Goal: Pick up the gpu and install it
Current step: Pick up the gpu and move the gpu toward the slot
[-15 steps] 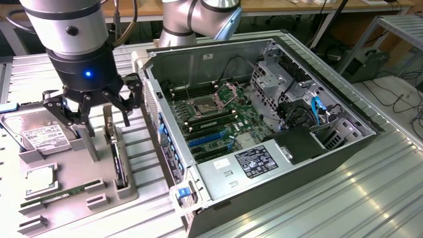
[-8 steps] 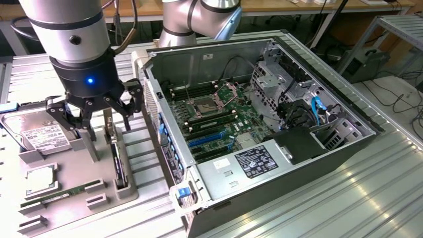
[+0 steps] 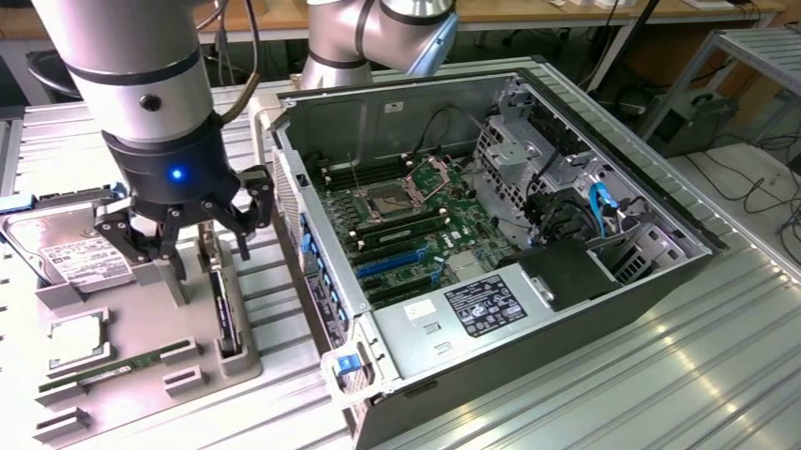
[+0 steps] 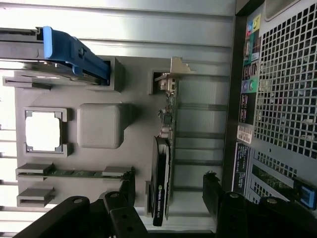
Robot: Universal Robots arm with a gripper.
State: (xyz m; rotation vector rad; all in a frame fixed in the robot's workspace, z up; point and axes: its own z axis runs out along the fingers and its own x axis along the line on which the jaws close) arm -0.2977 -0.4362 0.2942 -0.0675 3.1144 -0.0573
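Exterior view: jaws apart, hovering over thin green-and-black gpu card (image 3: 228,314) standing on edge in grey plastic holder tray (image 3: 244,370)
Wrist view: gpu card (image 4: 162,183) between jaws, untouched; best to centre, descend straight, close evenly on both faces

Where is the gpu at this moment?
In the exterior view, the gpu stands on edge in a slot of the grey parts tray at that view's left, between the open computer case and the hard drive, under the open gripper.
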